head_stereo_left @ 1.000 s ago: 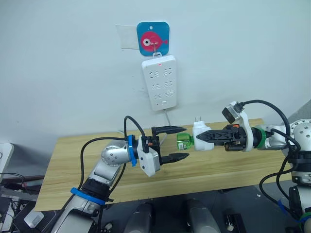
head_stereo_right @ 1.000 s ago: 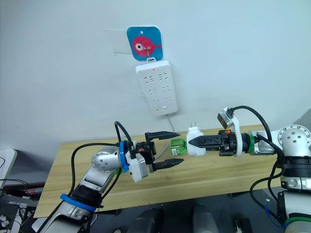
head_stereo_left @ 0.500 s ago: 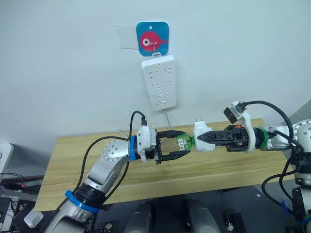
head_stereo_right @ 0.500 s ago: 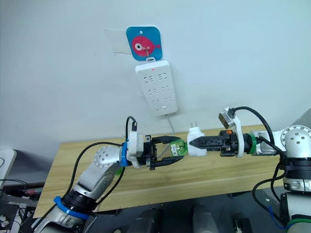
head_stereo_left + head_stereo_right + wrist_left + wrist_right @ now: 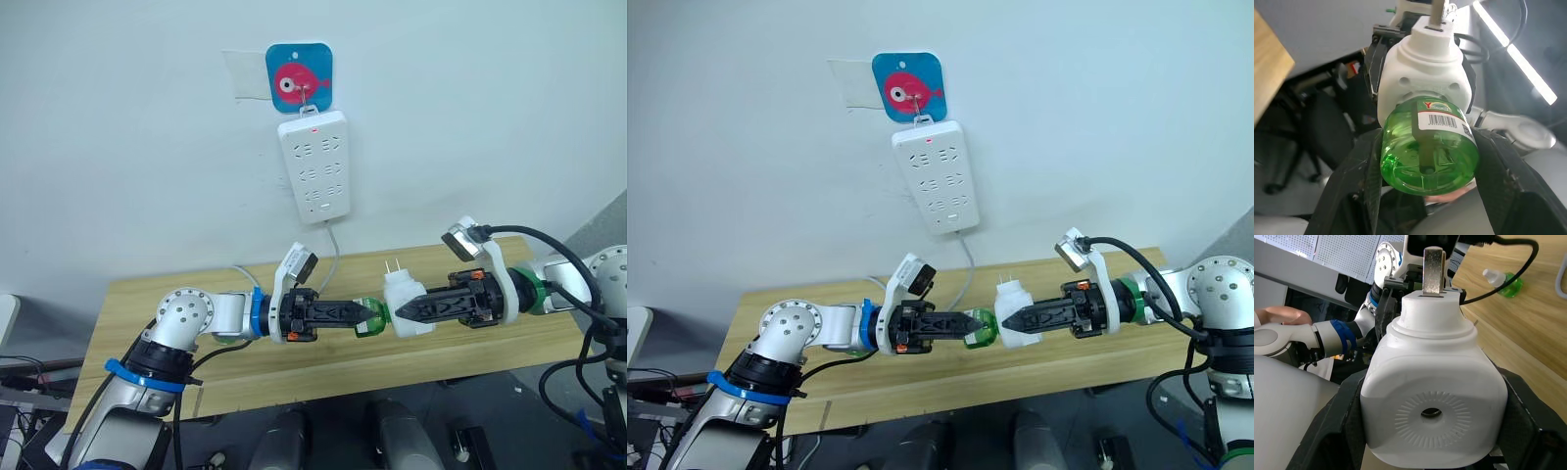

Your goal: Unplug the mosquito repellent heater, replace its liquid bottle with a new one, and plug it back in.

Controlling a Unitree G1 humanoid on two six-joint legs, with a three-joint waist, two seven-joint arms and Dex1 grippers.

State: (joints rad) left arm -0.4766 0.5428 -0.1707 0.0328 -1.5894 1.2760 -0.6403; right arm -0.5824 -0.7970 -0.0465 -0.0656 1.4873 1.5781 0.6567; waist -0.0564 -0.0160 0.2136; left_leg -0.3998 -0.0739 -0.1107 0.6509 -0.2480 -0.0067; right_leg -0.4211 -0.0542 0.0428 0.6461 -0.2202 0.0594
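The heater (image 5: 403, 305) is off the wall. It hangs in the air over the tabletop (image 5: 294, 372), in the middle, with its two prongs (image 5: 394, 266) pointing up. The right gripper (image 5: 404, 311) is clamped on its white body, so it cannot turn or drop.

A green bottle (image 5: 368, 318) sticks out of the heater toward the left. The left gripper (image 5: 370, 313) comes in from the left, and its fingers (image 5: 1347, 196) are tight on both sides of the bottle. One gripper holds each part, so I think the plan is to twist the bottle out while the heater is kept in place.

Another green bottle with a white cap (image 5: 1503, 282) lies on the tabletop, under the left arm. It is likely the new one, waiting for its turn.

The power strip (image 5: 314, 166) hangs on the wall above, under a fish hook (image 5: 299, 82). Its sockets are free, ready for the heater to go back in later.
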